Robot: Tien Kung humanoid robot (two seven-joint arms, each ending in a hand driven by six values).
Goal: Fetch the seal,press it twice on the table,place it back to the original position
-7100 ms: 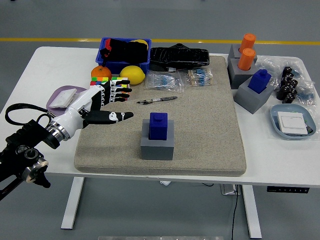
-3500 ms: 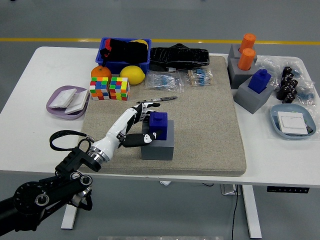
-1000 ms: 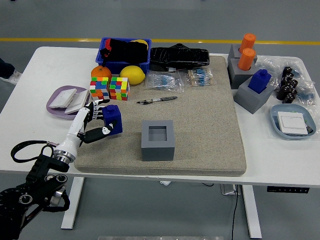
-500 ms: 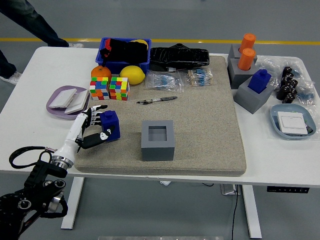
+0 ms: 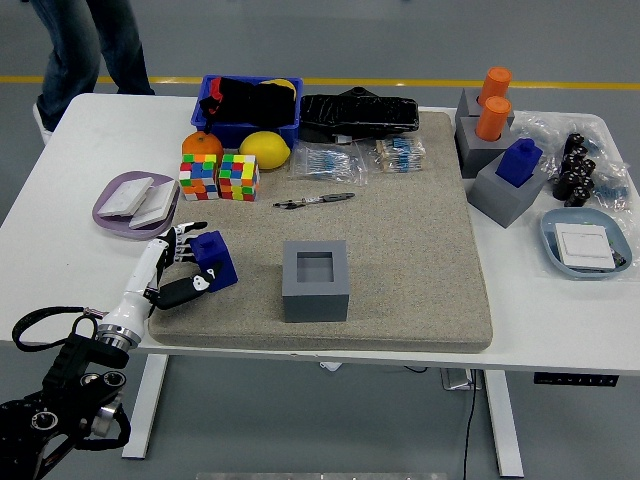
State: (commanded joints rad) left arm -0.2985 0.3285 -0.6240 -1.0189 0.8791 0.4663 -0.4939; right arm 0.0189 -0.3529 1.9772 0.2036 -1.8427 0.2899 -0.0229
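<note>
gripping blue seal (image 5: pixel 212 258), left robot hand (image 5: pixel 178 268) has fingers wrapped round block, holding it tilted at near-left corner of tan mat (image 5: pixel 420 250), low over it, likely for pressing. grey holder (image 5: pixel 315 280) sits empty mid-mat, open for return. right arm out of view.

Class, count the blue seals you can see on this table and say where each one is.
2. One blue seal is held in the left hand at the mat's left edge; the other blue seal sits in a grey holder on the right.
</note>
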